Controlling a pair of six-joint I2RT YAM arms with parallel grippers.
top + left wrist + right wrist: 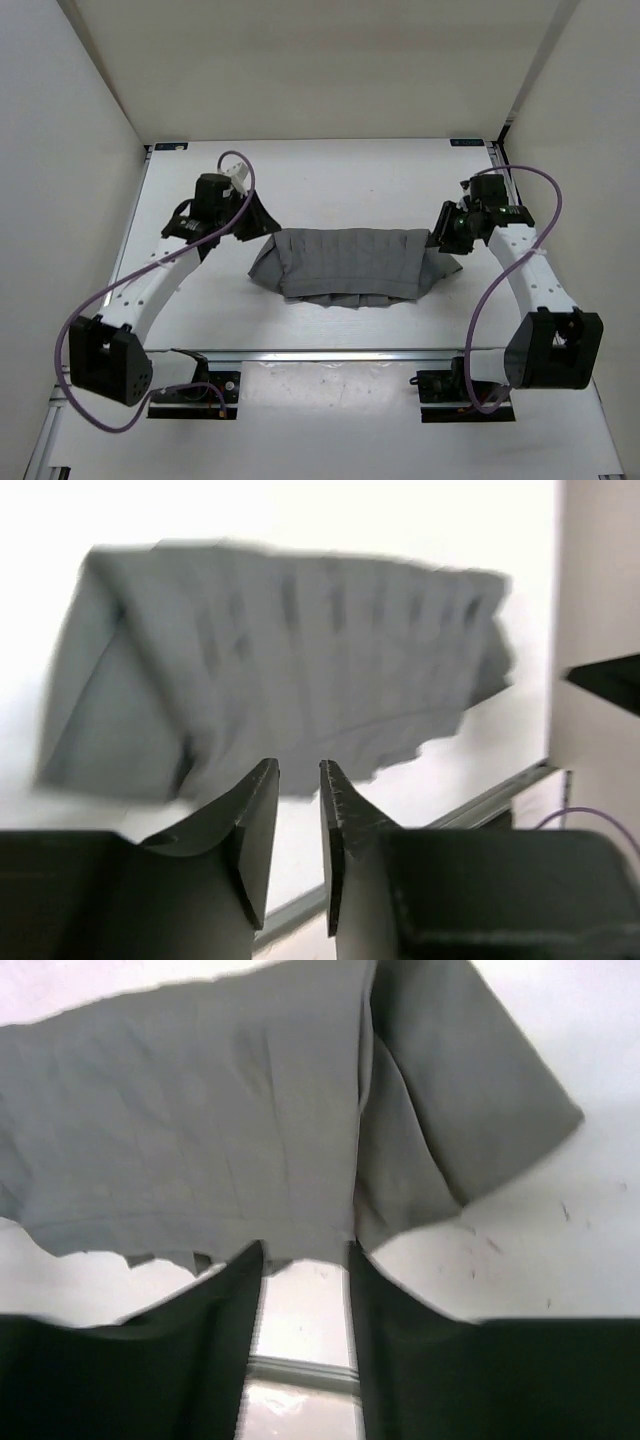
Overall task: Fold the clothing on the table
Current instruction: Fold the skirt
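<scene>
Clothing: a dark grey pleated garment (345, 262) lies in a flat, folded band at the middle of the table (330, 175), pleats running front to back, with a loose flap poking out at each end.
Left gripper: the left gripper (298, 800) hangs just off the garment's left end, fingers (255, 825) parted by a narrow gap with nothing between them.
Right gripper: the right gripper (305, 1265) sits at the garment's right end, jaws apart, white tabletop showing through the gap; the cloth's edge lies well below the fingertips, not pinched.
Near edge: a silver rail (330, 355) runs in front of the garment.
</scene>
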